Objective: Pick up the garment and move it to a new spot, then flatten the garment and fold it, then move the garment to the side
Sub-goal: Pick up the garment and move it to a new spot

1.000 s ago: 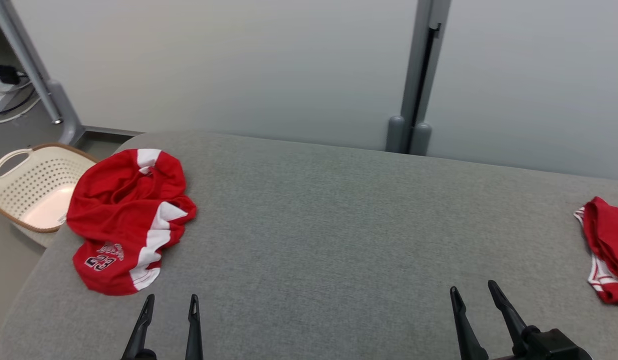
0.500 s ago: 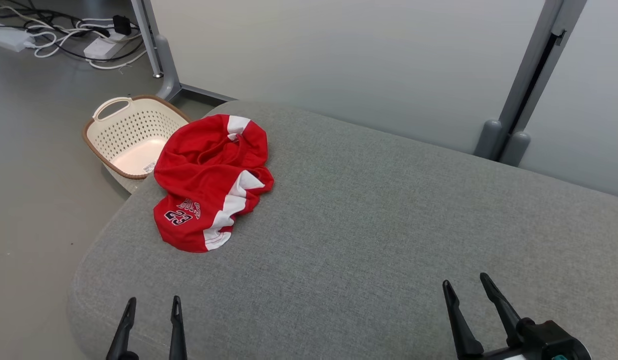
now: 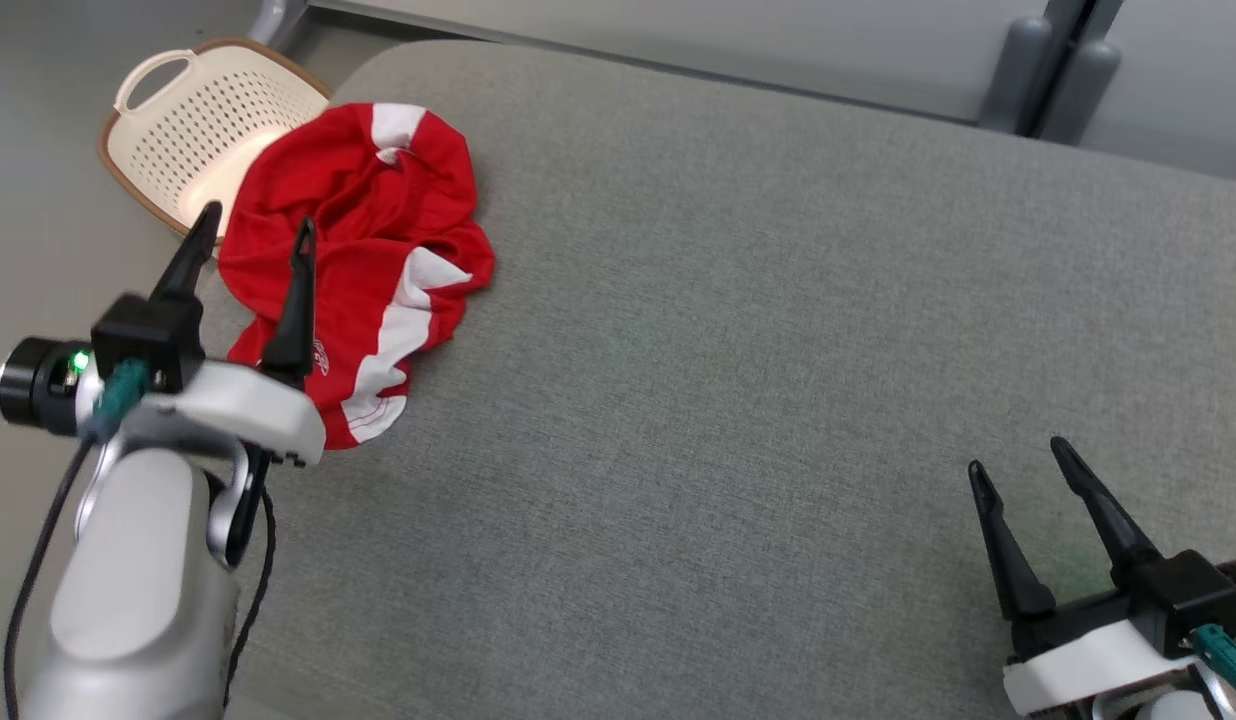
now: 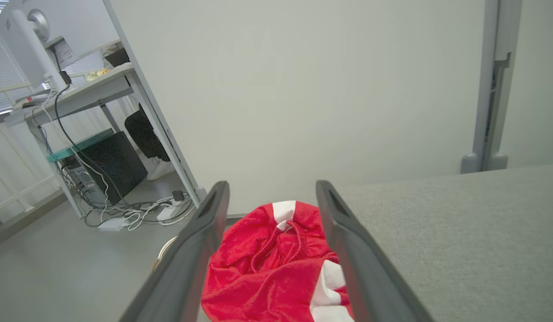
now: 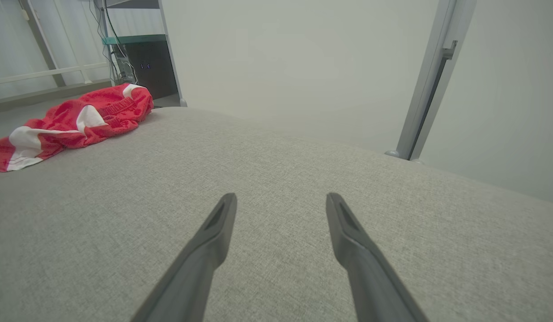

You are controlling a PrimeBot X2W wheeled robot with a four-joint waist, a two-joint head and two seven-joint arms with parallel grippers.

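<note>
The red garment [image 3: 368, 200] lies crumpled at the far left corner of the desk [image 3: 728, 300], beside the basket [image 3: 163, 110]. The left claw [image 3: 258, 220], fully open and empty, is aligned over the heap, presumably for grasping. The right claw [image 3: 1018, 457], open and empty, hovers well apart.

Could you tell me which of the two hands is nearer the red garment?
The left hand: its open fingers point at the red garment, while the right hand is far off above bare grey surface.
</note>
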